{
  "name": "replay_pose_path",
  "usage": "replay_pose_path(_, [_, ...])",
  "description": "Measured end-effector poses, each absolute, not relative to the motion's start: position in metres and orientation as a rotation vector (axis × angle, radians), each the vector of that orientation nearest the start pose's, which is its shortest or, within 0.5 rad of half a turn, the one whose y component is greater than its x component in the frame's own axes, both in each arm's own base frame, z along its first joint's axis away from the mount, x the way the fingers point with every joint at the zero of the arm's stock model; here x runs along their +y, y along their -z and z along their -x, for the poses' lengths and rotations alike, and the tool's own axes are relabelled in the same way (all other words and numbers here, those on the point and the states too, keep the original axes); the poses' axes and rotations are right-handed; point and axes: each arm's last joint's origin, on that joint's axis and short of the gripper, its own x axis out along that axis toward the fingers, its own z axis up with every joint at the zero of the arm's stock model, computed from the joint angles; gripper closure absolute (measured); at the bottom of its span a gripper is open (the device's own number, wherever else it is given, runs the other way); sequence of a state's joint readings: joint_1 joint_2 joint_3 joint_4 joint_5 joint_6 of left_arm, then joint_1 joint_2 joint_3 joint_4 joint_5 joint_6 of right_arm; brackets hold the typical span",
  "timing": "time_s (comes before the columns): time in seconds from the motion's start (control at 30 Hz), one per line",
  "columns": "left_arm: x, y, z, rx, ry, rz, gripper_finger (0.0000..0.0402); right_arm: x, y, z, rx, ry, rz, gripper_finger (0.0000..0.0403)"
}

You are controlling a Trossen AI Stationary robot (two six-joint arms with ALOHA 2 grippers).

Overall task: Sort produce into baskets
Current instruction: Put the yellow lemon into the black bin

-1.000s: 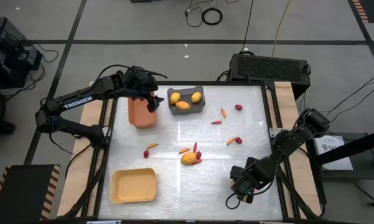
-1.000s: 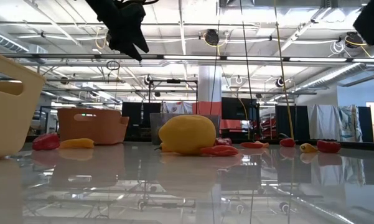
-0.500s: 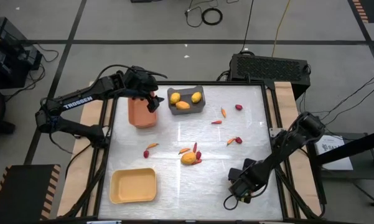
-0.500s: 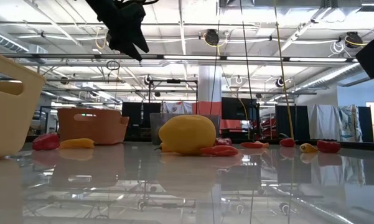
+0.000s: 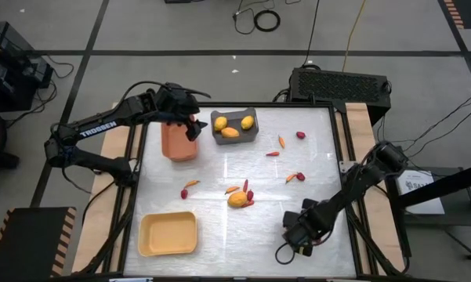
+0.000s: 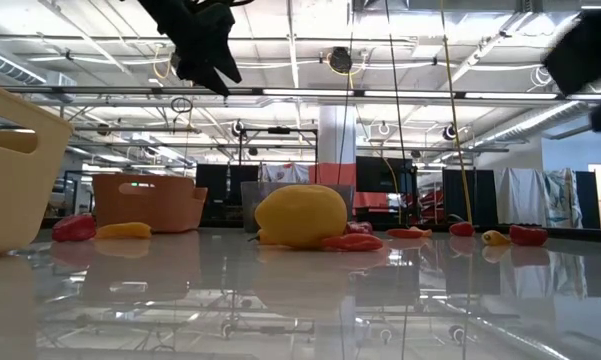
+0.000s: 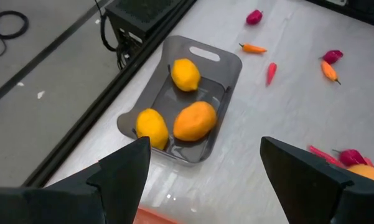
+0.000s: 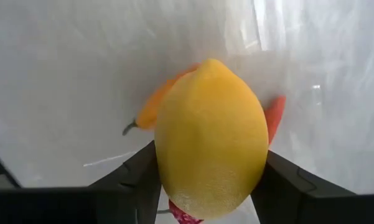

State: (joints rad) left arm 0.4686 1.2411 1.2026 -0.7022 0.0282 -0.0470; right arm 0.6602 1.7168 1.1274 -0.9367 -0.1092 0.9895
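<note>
A plump yellow lemon (image 5: pixel 237 200) lies on the table beside a thin orange pepper (image 8: pixel 150 106) and a small red piece (image 5: pixel 248 190). My right gripper (image 5: pixel 296 233) has its fingers around a second lemon, near-right of the first. Its wrist view shows the second lemon (image 8: pixel 210 140) between its fingers. The low view shows the first lemon (image 6: pixel 300 215) with other produce around it. My left gripper (image 5: pixel 190 125) waits open above the orange-brown basket (image 5: pixel 177 142). The dark grey basket (image 7: pixel 193 99) holds three yellow-orange fruits. The pale yellow basket (image 5: pixel 168 233) stands near left.
More orange peppers and red pieces lie scattered: one pair left of the lemon (image 5: pixel 190 186), others toward the right (image 5: pixel 295 177) and far right (image 5: pixel 301 135). Bare tabletop lies between the baskets and along the near edge. A black box (image 5: pixel 338 84) stands beyond the far edge.
My right gripper has moved a little toward the table's left, closer to the first lemon. The lemon and the other produce have stayed where they were.
</note>
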Motion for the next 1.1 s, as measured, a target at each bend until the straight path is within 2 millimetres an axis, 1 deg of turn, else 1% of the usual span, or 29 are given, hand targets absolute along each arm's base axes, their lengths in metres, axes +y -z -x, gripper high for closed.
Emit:
replay_pose_path(0.1, [0.111, -0.338, -0.223, 0.734, -0.411, 0.244, 0.0091, 0.178, -0.199, -0.247, 1.607, 0.145, -0.298, 0.0208])
replay_pose_path(0.2, [0.105, -0.339, -0.218, 0.758, -0.398, 0.257, 0.0091, 0.163, -0.216, -0.26, 1.605, 0.118, -0.238, 0.0211])
replay_pose_path(0.3, [0.098, -0.341, -0.211, 0.778, -0.387, 0.27, 0.0091, 0.142, -0.232, -0.277, 1.544, 0.108, -0.154, 0.0211])
replay_pose_path(0.37, [0.092, -0.344, -0.205, 0.788, -0.375, 0.267, 0.0091, 0.124, -0.24, -0.29, 1.488, 0.115, -0.112, 0.021])
replay_pose_path(0.47, [0.082, -0.349, -0.194, 0.798, -0.36, 0.262, 0.0091, 0.088, -0.25, -0.311, 1.408, 0.131, -0.088, 0.0208])
replay_pose_path(0.6, [0.07, -0.354, -0.177, 0.786, -0.338, 0.249, 0.0091, 0.034, -0.255, -0.332, 1.31, 0.13, -0.07, 0.0207])
replay_pose_path(0.73, [0.059, -0.345, -0.159, 0.767, -0.344, 0.295, 0.0091, -0.027, -0.26, -0.346, 1.166, 0.175, -0.053, 0.0207])
replay_pose_path(0.9, [0.046, -0.325, -0.141, 0.715, -0.379, 0.449, 0.0091, -0.097, -0.271, -0.354, 0.932, 0.325, -0.095, 0.0207])
replay_pose_path(1.0, [0.04, -0.316, -0.136, 0.644, -0.379, 0.539, 0.0091, -0.13, -0.276, -0.354, 0.82, 0.407, -0.125, 0.0207])
replay_pose_path(1.1, [0.035, -0.313, -0.136, 0.533, -0.356, 0.589, 0.0091, -0.155, -0.273, -0.355, 0.763, 0.466, -0.143, 0.0207])
